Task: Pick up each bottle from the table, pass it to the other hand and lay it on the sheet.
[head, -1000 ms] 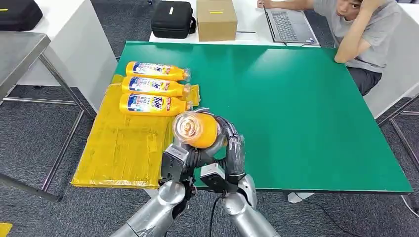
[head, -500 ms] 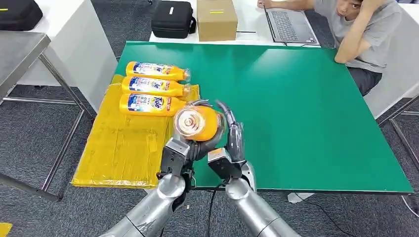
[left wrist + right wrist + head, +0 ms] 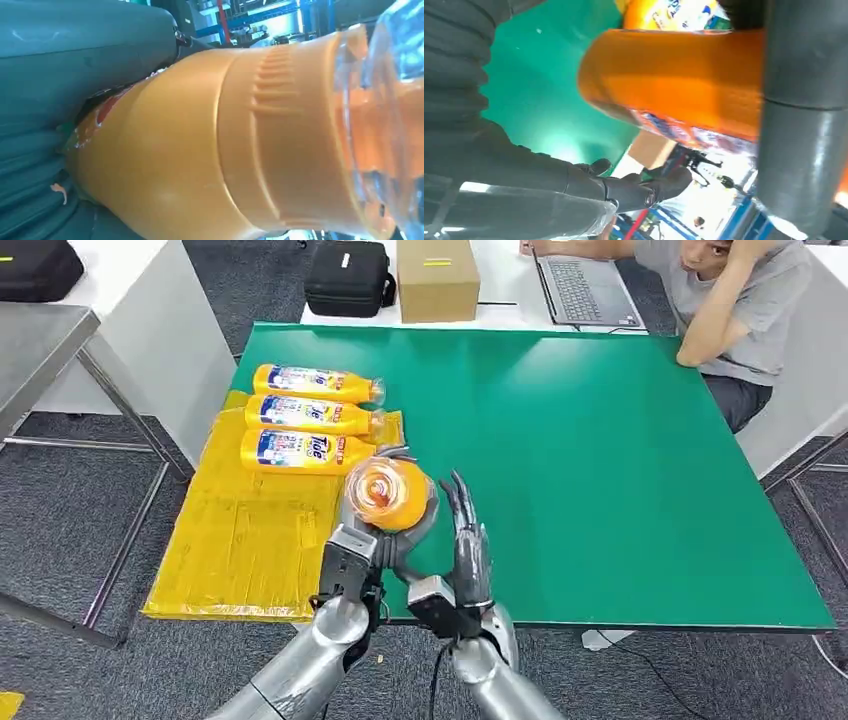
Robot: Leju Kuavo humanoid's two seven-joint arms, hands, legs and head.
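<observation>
Green table (image 3: pixel 620 470) on grey carpet; its near edge runs just above the robot's wrists, its left edge borders the yellow sheet (image 3: pixel 250 540), which overhangs toward a metal-legged bench (image 3: pixel 60 350). Most of the green surface to the right of the hands lies bare. Across the far edge: a white desk with a black case (image 3: pixel 347 278), a cardboard box (image 3: pixel 437 278) and a laptop (image 3: pixel 585 290); a person (image 3: pixel 745 310) sits at the far right corner, elbow on the table.

Three bottles (image 3: pixel 305 418) lie side by side on the far end of the sheet, caps pointing right, touching or nearly so. The near part of the sheet is bare.

Left hand (image 3: pixel 375 540) grips an orange bottle (image 3: pixel 388 495), its round end facing the camera, held above the seam between sheet and green top, just near of the third lying bottle. In the left wrist view the bottle (image 3: pixel 210 150) presses close against the hand.

Right hand (image 3: pixel 462 540) stands just right of the bottle, fingers (image 3: pixel 462 502) spread and straight, holding nothing; a narrow gap separates them from it. In the right wrist view the bottle (image 3: pixel 674 80) sits beyond the thumb (image 3: pixel 804 115)
</observation>
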